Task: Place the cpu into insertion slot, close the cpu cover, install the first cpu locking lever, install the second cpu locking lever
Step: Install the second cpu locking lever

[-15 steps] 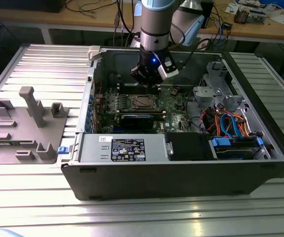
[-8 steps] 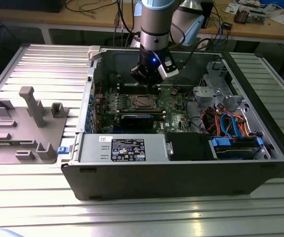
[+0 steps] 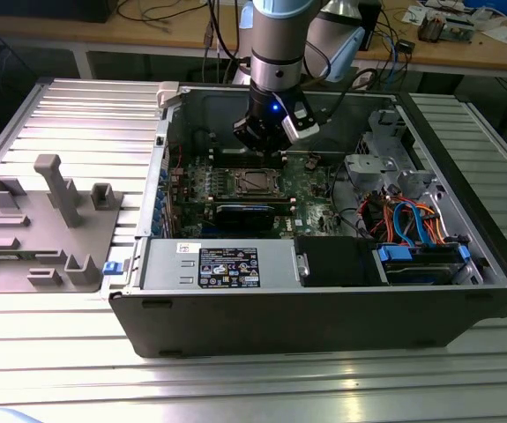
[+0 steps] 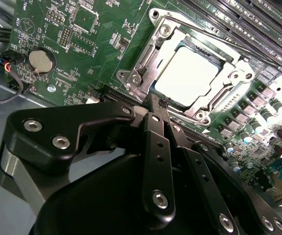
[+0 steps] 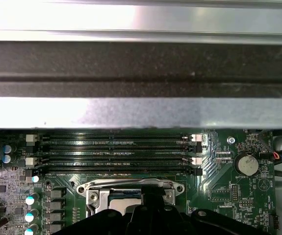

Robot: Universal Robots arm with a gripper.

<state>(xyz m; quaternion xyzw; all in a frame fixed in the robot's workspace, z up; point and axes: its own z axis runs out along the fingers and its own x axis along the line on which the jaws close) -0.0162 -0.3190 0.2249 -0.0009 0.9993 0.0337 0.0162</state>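
Handling, judged: the cpu (image 4: pixel 186 76) is a light, stiff, thin chip — its underside contacts are probably fragile, its metal top slick. Hold by opposite edges only; it lies flush, so little edge is offered.

Left to right in the second wrist view:
- Coin cell battery (image 4: pixel 41 60) on the green motherboard (image 4: pixel 82 54), at about ten o'clock from the fingertips.
- Gripper (image 4: pixel 155 105) — black fingers (image 4: pixel 155 147) drawn together to a narrow point, nothing visibly between them, tips just beside the socket's near edge.
- Cpu, at one o'clock from the tips: small flat square, pale silvery top glaring under light, seated in the insertion slot (image 4: pixel 197 46).
- Cpu cover (image 4: pixel 148 63): thin silvery frame with cut-out centre, apparently lying down around the chip. Thin, springy sheet metal; whether either locking lever is latched I cannot tell.
- Memory slots (image 4: pixel 258 24), long and black, at two o'clock.

In the exterior view the gripper (image 3: pixel 266 145) hangs inside the open computer case (image 3: pixel 324 308), above the insertion slot (image 3: pixel 255 182).
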